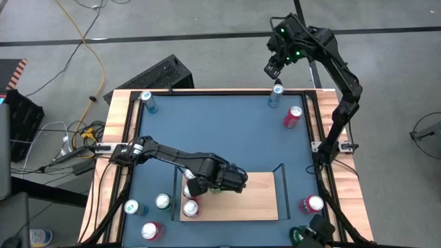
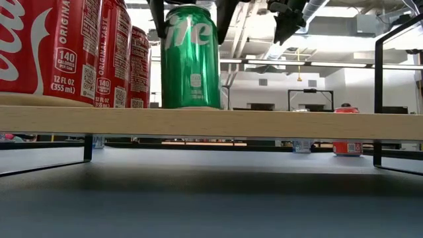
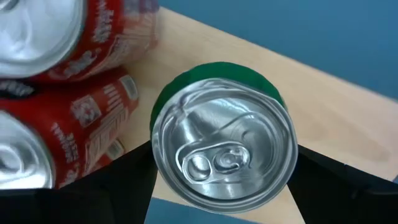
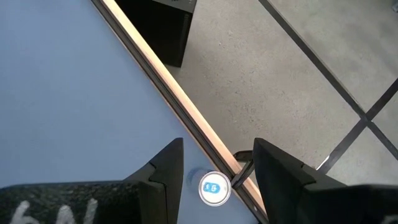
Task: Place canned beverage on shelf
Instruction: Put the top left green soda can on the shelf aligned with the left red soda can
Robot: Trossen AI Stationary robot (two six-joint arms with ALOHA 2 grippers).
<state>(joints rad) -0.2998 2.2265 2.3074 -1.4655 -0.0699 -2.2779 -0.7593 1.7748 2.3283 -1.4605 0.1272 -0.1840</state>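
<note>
One green can (image 3: 219,140) with a silver pull-tab top stands upright on the light-wood shelf (image 1: 258,200), just beside red cans (image 2: 73,53), the left gripper (image 3: 221,180) clasping its sides. Raised over the table's far edge, the right gripper (image 4: 217,168) hangs partly open above a blue-topped can (image 4: 213,188).

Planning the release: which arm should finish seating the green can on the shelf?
Left. The left gripper brackets the green can, standing upright on the shelf; the right gripper hovers over the far edge.

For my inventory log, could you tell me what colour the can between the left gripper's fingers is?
Green, with a silver top; the can shows best in the low view.
</note>
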